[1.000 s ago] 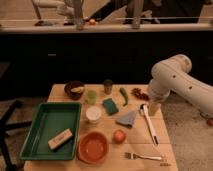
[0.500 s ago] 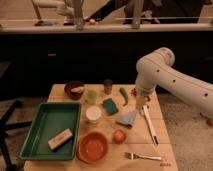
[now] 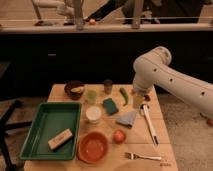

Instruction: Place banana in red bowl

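The banana (image 3: 78, 89), a small pale yellow piece, lies in the dark brown bowl (image 3: 70, 86) at the table's back left. At the front, beside the green tray, stands the red bowl (image 3: 93, 146), with nothing in it. My white arm reaches in from the right. Its gripper (image 3: 138, 98) hangs over the table's back right, next to the green chili pepper (image 3: 123, 93), open with nothing in it. That puts it well to the right of the banana and far behind the red bowl.
A green tray (image 3: 50, 127) at front left holds a tan block (image 3: 60, 139). Mid-table stand a green cup (image 3: 91, 96), dark cup (image 3: 108, 85), white cup (image 3: 93, 114), green sponge (image 3: 110, 106), grey cloth (image 3: 127, 119) and orange-red ball (image 3: 119, 136). A white utensil (image 3: 149, 125) and a fork (image 3: 145, 157) lie at the right.
The arm has moved slightly leftward, keeping the gripper over the back right of the table. The objects have not moved.
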`<state>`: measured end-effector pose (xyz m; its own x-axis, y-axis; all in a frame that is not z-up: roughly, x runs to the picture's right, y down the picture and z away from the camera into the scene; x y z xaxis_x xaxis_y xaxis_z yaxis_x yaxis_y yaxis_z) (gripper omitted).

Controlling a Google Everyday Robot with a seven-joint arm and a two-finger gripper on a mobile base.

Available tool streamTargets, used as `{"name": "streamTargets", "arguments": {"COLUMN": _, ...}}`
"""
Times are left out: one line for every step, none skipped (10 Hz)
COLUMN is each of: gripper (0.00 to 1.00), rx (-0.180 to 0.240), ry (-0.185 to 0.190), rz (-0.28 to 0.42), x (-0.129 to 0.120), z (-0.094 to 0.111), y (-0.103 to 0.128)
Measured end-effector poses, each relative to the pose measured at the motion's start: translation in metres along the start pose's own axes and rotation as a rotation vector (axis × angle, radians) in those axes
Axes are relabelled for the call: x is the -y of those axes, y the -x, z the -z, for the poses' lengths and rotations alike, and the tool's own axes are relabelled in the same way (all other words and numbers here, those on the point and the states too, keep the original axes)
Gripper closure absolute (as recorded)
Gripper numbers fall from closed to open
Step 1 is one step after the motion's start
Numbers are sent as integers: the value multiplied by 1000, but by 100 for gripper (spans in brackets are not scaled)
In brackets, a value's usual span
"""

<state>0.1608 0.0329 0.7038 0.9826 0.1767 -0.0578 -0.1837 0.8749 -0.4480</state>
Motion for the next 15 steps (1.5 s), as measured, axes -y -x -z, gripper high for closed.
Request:
{"name": "streamTargets", "arguments": {"gripper": 20, "rx": 5, "ry": -4, "rz": -6, "x": 0, "z": 0, "y": 0}}
{"name": "streamTargets", "arguments": {"gripper": 20, "rx": 23, "ry": -9, "rz": -29, "x": 2, "z": -1, "y": 1}}
{"name": "streamTargets", "arguments": {"gripper": 20, "rx": 35, "ry": -17, "rz": -41, "x": 6, "z": -3, "y": 6}}
{"name": "streamTargets", "arguments": {"gripper": 20, "rx": 73, "ry": -18, "rz": -45, "x": 9, "z": -5, "y": 29}}
{"name": "streamTargets", "arguments": {"gripper": 20, "rx": 89, "ry": -21, "rz": -45, "x": 11, "z": -6, "y": 43}}
{"name": "streamTargets", "arguments": {"gripper": 20, "rx": 106, "ry": -24, "rz": -38, "x": 14, "z": -6, "y": 62}}
{"name": "streamTargets", "arguments": {"gripper": 20, "rx": 124, "ry": -26, "rz": -27, "x": 17, "z": -7, "y": 83}}
{"name": "streamTargets", "arguments": {"gripper": 20, "rx": 148, "ry": -27, "rz": -11, "x": 22, "z": -9, "y": 112}}
{"name": "streamTargets", "arguments": {"gripper": 20, "rx": 161, "ry": -26, "rz": -4, "x": 26, "z": -11, "y": 126}}
{"name": "streamTargets", "arguments": {"gripper": 20, "rx": 176, "ry": -24, "rz": 1, "x": 31, "z": -13, "y": 139}}
{"name": "streamTargets", "arguments": {"gripper": 20, "rx": 188, "ry": -23, "rz": -1, "x": 36, "z": -17, "y": 148}}
{"name": "streamTargets", "arguments": {"gripper": 20, "rx": 196, "ry": -24, "rz": -11, "x": 40, "z": -20, "y": 154}}
{"name": "streamTargets", "arguments": {"gripper": 20, "rx": 197, "ry": -29, "rz": -19, "x": 44, "z": -24, "y": 159}}
{"name": "streamTargets", "arguments": {"gripper": 20, "rx": 203, "ry": -25, "rz": -29, "x": 46, "z": -31, "y": 174}}
{"name": "streamTargets", "arguments": {"gripper": 20, "rx": 203, "ry": -26, "rz": -39, "x": 48, "z": -36, "y": 184}}
